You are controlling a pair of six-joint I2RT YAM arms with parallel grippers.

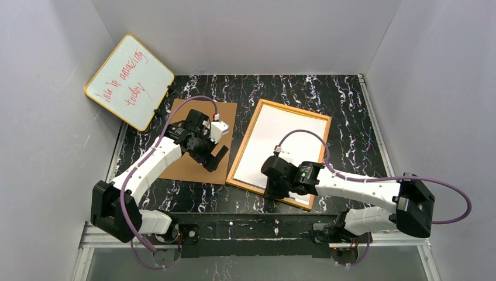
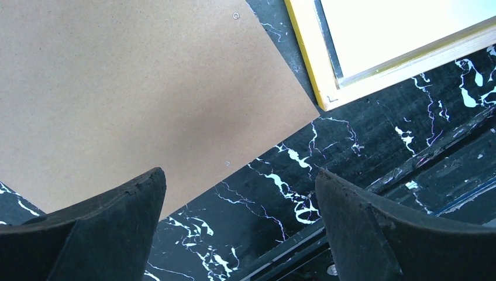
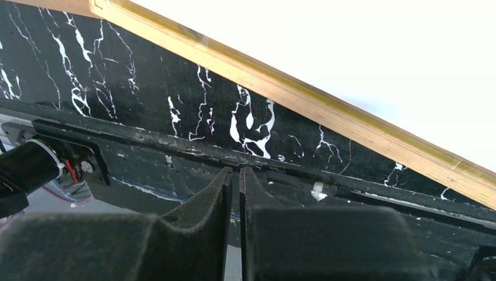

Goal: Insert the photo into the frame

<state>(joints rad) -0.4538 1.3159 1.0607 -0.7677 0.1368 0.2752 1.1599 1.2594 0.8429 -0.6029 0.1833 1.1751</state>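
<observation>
Jaws of the right gripper (image 3: 236, 172) stand almost together, with only a thin slit between the dark pads and nothing visible in it. Just ahead of those tips lies the black marbled table (image 3: 146, 88), and beyond that strip runs the near wooden edge of the frame (image 3: 327, 111), apart from the pads. Inside the frame lies a plain white sheet, which looks like the photo (image 3: 380, 58) with its blank back up; no printed side shows. From above, the right gripper (image 1: 274, 186) hangs over the frame's near rim.

The left gripper (image 2: 238, 181) is spread wide and holds nothing. Bare table shows between its fingers, and the corner of the brown backing board (image 2: 128, 88) lies flat ahead and to the left of them. Ahead and to the right of the jaws sits a yellow corner of the frame (image 2: 304, 52).
</observation>
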